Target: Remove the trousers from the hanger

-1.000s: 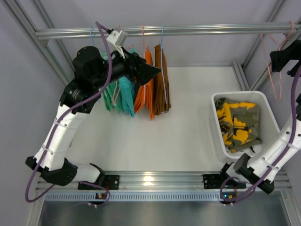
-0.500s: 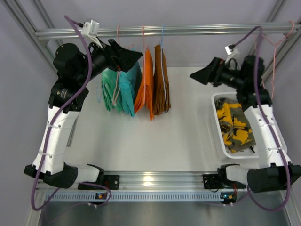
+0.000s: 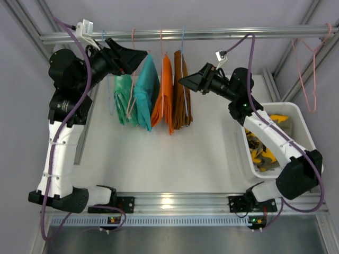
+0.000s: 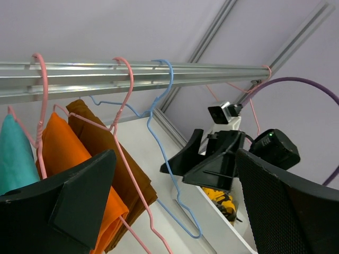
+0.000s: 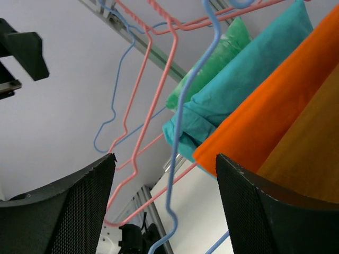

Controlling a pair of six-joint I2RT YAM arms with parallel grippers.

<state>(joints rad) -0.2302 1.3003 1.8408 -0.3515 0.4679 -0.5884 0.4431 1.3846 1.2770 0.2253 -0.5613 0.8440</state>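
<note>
Trousers (image 3: 165, 100) hang from the rail (image 3: 228, 34) where arms can reach, and left pincer (image 3: 139, 57) and right pincer (image 3: 186, 82), the latter near the brown trousers (image 3: 183, 100), both gape wide and empty.

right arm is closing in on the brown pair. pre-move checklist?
1. Right gripper open, empty: ok.
2. Brown trousers between its fingers: cannot tell; the wrist view shows hanger wires and cloth ahead, depth unclear.
3. Left gripper open, holding nothing: ok.
4. Orange trousers, teal trousers and green trousers hanging from the rail: ok.
5. Bin has room: ok; only yellow-patterned trousers seen inside, arm hides part.
</note>
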